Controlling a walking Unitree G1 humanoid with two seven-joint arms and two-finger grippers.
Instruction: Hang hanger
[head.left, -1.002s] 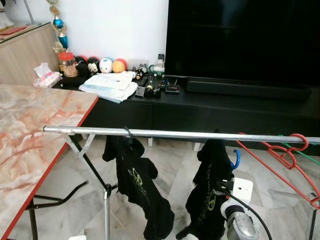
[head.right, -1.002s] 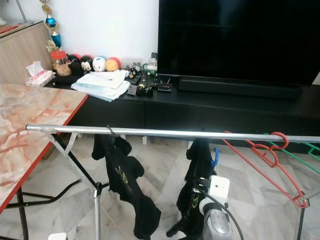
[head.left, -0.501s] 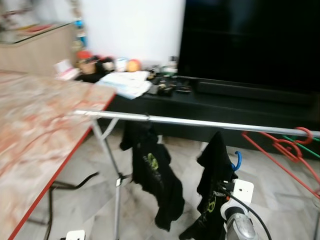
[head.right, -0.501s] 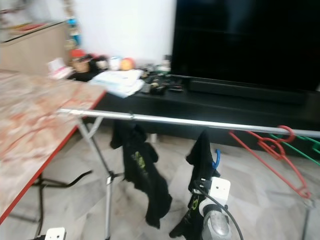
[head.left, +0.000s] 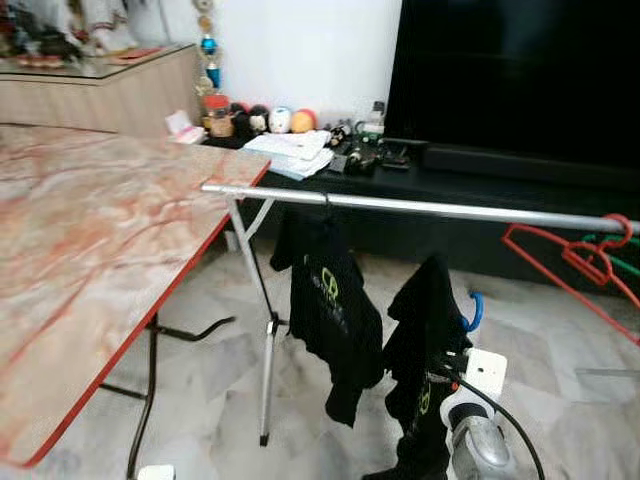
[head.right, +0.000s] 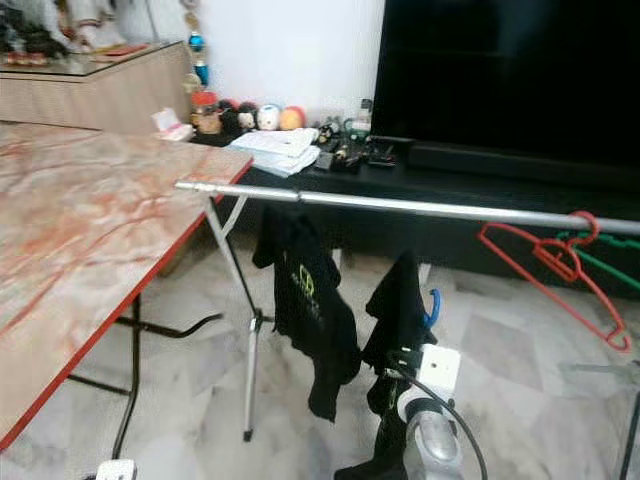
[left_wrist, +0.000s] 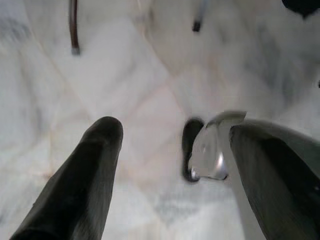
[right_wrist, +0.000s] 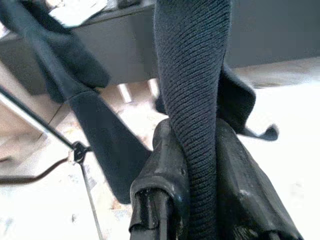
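So there's a silver rail (head.left: 430, 208) running across in front of a black TV bench (head.left: 480, 195), with a marble table (head.left: 90, 250) off to the left. One black shirt (head.left: 325, 310) already hangs from the rail near its left end. The right gripper (right_wrist: 192, 145) is low down under the rail, fingers pinched tight on a second black shirt (head.left: 425, 350) that sits on a hanger with a blue hook (head.left: 473, 312) — that hook is below the rail, not on it. A red hanger (head.left: 570, 265) and a green one (head.left: 620, 262) hang at the far right end. The left gripper (left_wrist: 170, 150) points down at the pale tiled floor (left_wrist: 125, 75), fingers spread wide with nothing between them — a shiny metal bit (left_wrist: 212, 150) sits by one finger
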